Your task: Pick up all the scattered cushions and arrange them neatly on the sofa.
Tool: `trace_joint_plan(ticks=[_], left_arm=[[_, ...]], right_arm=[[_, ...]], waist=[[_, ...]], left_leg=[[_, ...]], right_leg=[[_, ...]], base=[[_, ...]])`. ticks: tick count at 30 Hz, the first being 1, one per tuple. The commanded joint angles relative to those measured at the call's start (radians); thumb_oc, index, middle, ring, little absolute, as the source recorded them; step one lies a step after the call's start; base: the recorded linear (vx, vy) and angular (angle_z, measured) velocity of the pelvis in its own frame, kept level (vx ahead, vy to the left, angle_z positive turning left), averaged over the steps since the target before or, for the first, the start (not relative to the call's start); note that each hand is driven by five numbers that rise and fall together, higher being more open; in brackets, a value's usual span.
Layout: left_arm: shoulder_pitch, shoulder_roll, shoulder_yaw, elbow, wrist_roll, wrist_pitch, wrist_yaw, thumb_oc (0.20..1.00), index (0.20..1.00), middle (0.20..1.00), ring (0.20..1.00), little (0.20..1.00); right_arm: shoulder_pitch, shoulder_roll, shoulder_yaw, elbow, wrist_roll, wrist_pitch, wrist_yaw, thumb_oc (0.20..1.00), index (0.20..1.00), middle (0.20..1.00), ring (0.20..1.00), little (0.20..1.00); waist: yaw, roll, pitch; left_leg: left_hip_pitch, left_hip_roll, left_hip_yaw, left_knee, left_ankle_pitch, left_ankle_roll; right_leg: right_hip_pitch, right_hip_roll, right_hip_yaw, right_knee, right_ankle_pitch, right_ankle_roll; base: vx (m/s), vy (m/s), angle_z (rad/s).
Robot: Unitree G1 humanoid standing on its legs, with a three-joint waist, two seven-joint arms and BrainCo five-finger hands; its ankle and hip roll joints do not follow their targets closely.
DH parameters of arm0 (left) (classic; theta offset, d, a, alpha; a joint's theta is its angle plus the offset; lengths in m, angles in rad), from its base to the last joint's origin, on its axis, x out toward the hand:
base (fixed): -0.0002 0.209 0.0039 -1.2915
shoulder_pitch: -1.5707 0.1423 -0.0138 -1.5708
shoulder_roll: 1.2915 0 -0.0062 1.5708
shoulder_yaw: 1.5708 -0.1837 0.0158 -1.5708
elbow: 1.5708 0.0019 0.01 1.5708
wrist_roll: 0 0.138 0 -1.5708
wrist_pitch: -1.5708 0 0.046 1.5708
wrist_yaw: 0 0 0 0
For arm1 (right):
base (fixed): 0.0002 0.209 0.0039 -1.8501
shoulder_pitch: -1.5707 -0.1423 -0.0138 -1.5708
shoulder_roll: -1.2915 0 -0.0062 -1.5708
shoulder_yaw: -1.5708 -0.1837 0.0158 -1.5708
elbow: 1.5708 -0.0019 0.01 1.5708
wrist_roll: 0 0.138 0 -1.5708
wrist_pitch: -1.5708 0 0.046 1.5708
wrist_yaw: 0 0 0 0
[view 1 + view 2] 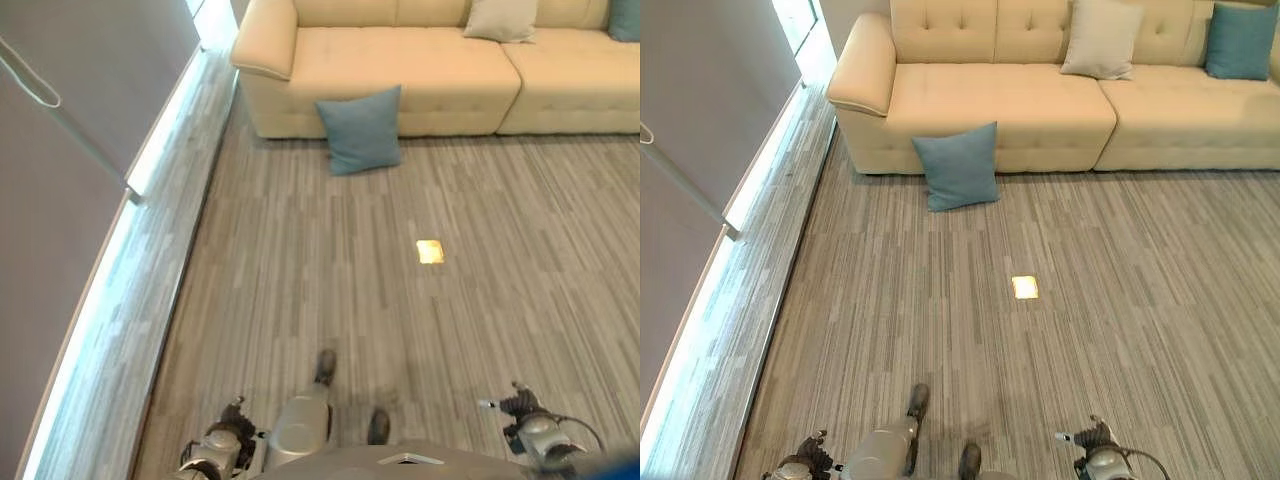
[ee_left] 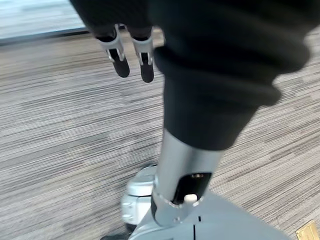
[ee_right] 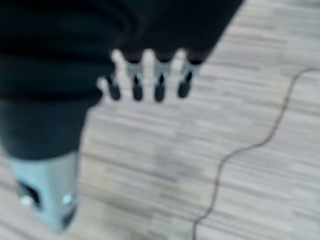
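A teal cushion stands on the carpet, leaning against the front of the cream sofa, well ahead of me. On the sofa seat a beige cushion rests against the backrest, and another teal cushion sits further right. My left hand hangs low by my side over the carpet, fingers relaxed and holding nothing. My right hand hangs the same way on the other side, fingers straight and apart, with only floor past them.
A small brass floor plate lies in the carpet between me and the sofa. A carpeted ledge runs along the grey window blinds on the left up to the sofa's arm.
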Motion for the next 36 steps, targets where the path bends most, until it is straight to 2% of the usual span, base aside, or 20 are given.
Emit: trace_joint_plan(ticks=[1,4,5,6,8,9,11,14,17,18,19,22,24,26,27,29,30,31,33,36], left_arm=[[-0.039,0.041,0.006,-0.026,0.077,-0.005,0.012,1.000,1.000,1.000,1.000,1.000],[-0.042,0.046,0.001,-0.027,0.078,-0.008,0.013,1.000,1.000,1.000,1.000,1.000],[-0.048,0.047,-0.006,-0.030,0.080,-0.012,0.013,1.000,1.000,1.000,1.000,1.000],[-0.048,0.047,-0.006,-0.030,0.080,-0.012,0.013,1.000,1.000,1.000,1.000,1.000],[-0.055,0.045,-0.012,-0.028,0.091,-0.012,0.013,1.000,1.000,1.000,1.000,1.000],[-0.059,0.041,-0.013,-0.019,0.102,-0.012,0.014,1.000,1.000,1.000,1.000,1.000],[-0.067,0.035,-0.009,-0.006,0.116,-0.016,0.015,1.000,1.000,1.000,1.000,1.000],[-0.069,0.031,-0.007,0.001,0.122,-0.018,0.016,1.000,1.000,1.000,1.000,1.000],[-0.049,0.016,-0.007,0.020,0.135,-0.016,0.010,1.000,1.000,1.000,1.000,1.000],[-0.048,0.012,-0.012,0.018,0.136,-0.016,0.003,1.000,1.000,1.000,1.000,1.000],[-0.048,0.012,-0.012,0.018,0.136,-0.016,0.003,1.000,1.000,1.000,1.000,1.000],[-0.065,0.018,-0.020,-0.016,0.110,-0.018,-0.004,1.000,1.000,1.000,1.000,1.000],[-0.075,0.021,-0.026,-0.029,0.092,-0.015,0.003,1.000,1.000,1.000,1.000,1.000],[-0.078,0.015,-0.035,-0.035,0.086,-0.013,0.006,1.000,1.000,1.000,1.000,1.000],[-0.070,0.011,-0.038,-0.033,0.088,-0.012,0.005,1.000,1.000,1.000,1.000,1.000],[-0.062,0.011,-0.035,-0.031,0.089,-0.014,0.005,1.000,1.000,1.000,1.000,1.000],[-0.048,0.012,-0.020,-0.032,0.080,-0.016,0.001,1.000,1.000,1.000,1.000,1.000],[-0.042,0.012,-0.016,-0.029,0.079,-0.018,0.002,1.000,1.000,1.000,1.000,1.000],[-0.023,0.016,0.003,-0.015,0.076,-0.014,-0.004,1.000,1.000,1.000,1.000,1.000],[-0.003,0.025,0.024,-0.007,0.079,-0.008,-0.010,1.000,1.000,1.000,1.000,1.000]], right_arm=[[-0.022,-0.012,0.005,-0.077,-0.023,0.003,0.004,1.000,1.000,1.000,1.000,1.000],[-0.030,-0.010,0.005,-0.085,-0.025,0.002,0.003,1.000,1.000,1.000,1.000,1.000],[-0.044,-0.009,0.017,-0.086,-0.030,-0.001,0.003,1.000,1.000,1.000,1.000,1.000],[-0.045,-0.009,0.017,-0.086,-0.030,-0.001,0.003,1.000,1.000,1.000,1.000,1.000],[-0.054,-0.009,0.023,-0.087,-0.030,0.002,0.008,1.000,1.000,1.000,1.000,1.000],[-0.055,-0.007,0.023,-0.092,-0.030,0.005,0.007,1.000,1.000,1.000,1.000,1.000],[-0.055,-0.003,0.029,-0.093,-0.039,0.010,0.008,1.000,1.000,1.000,1.000,1.000],[-0.057,-0.003,0.032,-0.088,-0.046,0.012,0.008,1.000,1.000,1.000,1.000,1.000],[-0.037,-0.005,0.035,-0.085,-0.042,0.007,0.014,1.000,1.000,1.000,1.000,1.000],[-0.035,-0.001,0.038,-0.091,-0.040,-0.005,0.015,1.000,1.000,1.000,1.000,1.000],[-0.035,0.000,0.038,-0.091,-0.040,-0.005,0.015,1.000,1.000,1.000,1.000,1.000],[-0.048,-0.008,0.039,-0.099,-0.019,-0.016,0.011,1.000,1.000,1.000,1.000,1.000],[-0.055,-0.016,0.034,-0.098,-0.002,-0.012,0.007,1.000,1.000,1.000,1.000,1.000],[-0.055,-0.017,0.040,-0.101,0.010,-0.012,0.003,1.000,1.000,1.000,1.000,1.000],[-0.049,-0.021,0.049,-0.099,0.006,-0.014,0.000,1.000,1.000,1.000,1.000,1.000],[-0.044,-0.021,0.055,-0.096,0.000,-0.015,-0.001,1.000,1.000,1.000,1.000,1.000],[-0.041,-0.025,0.067,-0.089,-0.012,-0.014,0.000,1.000,1.000,1.000,1.000,1.000],[-0.042,-0.024,0.069,-0.086,-0.018,-0.011,0.000,1.000,1.000,1.000,1.000,1.000],[-0.046,-0.015,0.072,-0.088,-0.026,-0.010,0.004,1.000,1.000,1.000,1.000,1.000],[-0.031,-0.001,0.079,-0.085,-0.043,-0.007,0.010,1.000,1.000,1.000,1.000,1.000]], waist=[[-0.012,-0.009,0.031],[-0.029,0.013,0.042],[-0.051,0.027,0.060],[-0.053,0.029,0.060],[-0.072,0.023,0.072],[-0.087,0.002,0.071],[-0.108,0.001,0.075],[-0.117,0.003,0.072],[-0.120,0.004,0.030],[-0.114,0.014,0.020],[-0.117,0.010,0.019],[-0.086,-0.017,0.065],[-0.060,-0.033,0.095],[-0.046,-0.042,0.098],[-0.024,-0.033,0.094],[-0.014,-0.029,0.087],[0.015,-0.005,0.071],[0.021,0.000,0.066],[0.043,-0.003,0.050],[0.066,-0.022,0.022]], left_leg=[[-0.040,-0.085,-0.030,0.130,-0.132,0.062],[0.027,-0.077,-0.035,0.094,-0.149,0.070],[0.105,-0.075,-0.054,0.056,-0.169,0.069],[0.104,-0.073,-0.056,0.055,-0.167,0.068],[0.163,-0.081,-0.073,0.035,-0.198,0.060],[0.207,-0.094,-0.089,0.025,-0.232,0.047],[0.260,-0.085,-0.111,0.016,-0.271,0.032],[0.295,-0.075,-0.125,0.017,-0.301,0.024],[0.352,-0.041,-0.147,0.065,-0.352,-0.003],[0.310,-0.014,-0.132,0.215,-0.262,-0.052],[0.306,-0.019,-0.135,0.215,-0.258,-0.051],[0.092,-0.002,-0.086,0.606,-0.090,-0.084],[-0.021,0.014,-0.037,0.732,-0.117,-0.065],[-0.106,-0.002,0.007,0.677,-0.155,-0.046],[-0.146,-0.025,0.039,0.518,-0.179,-0.030],[-0.147,-0.045,0.048,0.391,-0.156,-0.024],[-0.148,-0.051,0.037,0.154,-0.059,-0.035],[-0.170,-0.043,0.053,0.094,-0.039,-0.040],[-0.174,-0.029,0.104,0.038,-0.004,-0.034],[-0.166,-0.039,0.081,0.082,0.005,-0.010]], right_leg=[[-0.068,-0.128,-0.014,0.406,0.286,0.157],[-0.129,-0.171,-0.093,0.447,0.279,0.148],[-0.201,-0.163,-0.141,0.398,0.213,0.119],[-0.199,-0.161,-0.144,0.393,0.215,0.118],[-0.234,-0.145,-0.177,0.232,0.198,0.110],[-0.264,-0.153,-0.201,0.034,0.236,0.125],[-0.290,-0.135,-0.185,-0.106,0.285,0.148],[-0.309,-0.126,-0.169,-0.130,0.301,0.153],[-0.260,-0.105,-0.161,-0.105,0.307,0.114],[-0.210,-0.082,-0.175,-0.105,0.279,0.088],[-0.214,-0.088,-0.176,-0.105,0.281,0.089],[-0.120,-0.076,-0.156,-0.124,0.232,0.031],[-0.067,-0.072,-0.153,-0.141,0.201,0.009],[-0.024,-0.067,-0.151,-0.156,0.170,0.007],[0.019,-0.048,-0.143,-0.169,0.140,0.017],[0.035,-0.037,-0.136,-0.172,0.125,0.023],[0.095,0.004,-0.111,-0.184,0.090,0.032],[0.121,0.017,-0.105,-0.189,0.073,0.034],[0.163,0.030,-0.084,-0.180,0.043,0.041],[0.191,0.021,-0.066,-0.145,0.007,0.052]], base=[[0.37,0.341,-0.40],[0.28,0.154,0.17],[0.34,0.077,0.10],[0.40,0.039,-0.08],[0.41,-0.077,0.19],[0.43,-0.113,0.35],[0.54,-0.151,0.24],[0.35,-0.108,0.21],[0.68,-0.289,0.46],[0.43,-0.262,0.33],[0.35,-0.256,0.20],[0.17,-0.243,0.00],[0.27,-0.256,-0.06],[0.40,-0.134,-0.08],[0.44,-0.004,0.11],[0.47,0.023,-0.12],[0.51,0.050,-0.63],[0.76,0.079,-0.78],[0.48,0.062,-0.46],[0.44,0.101,-0.52]])
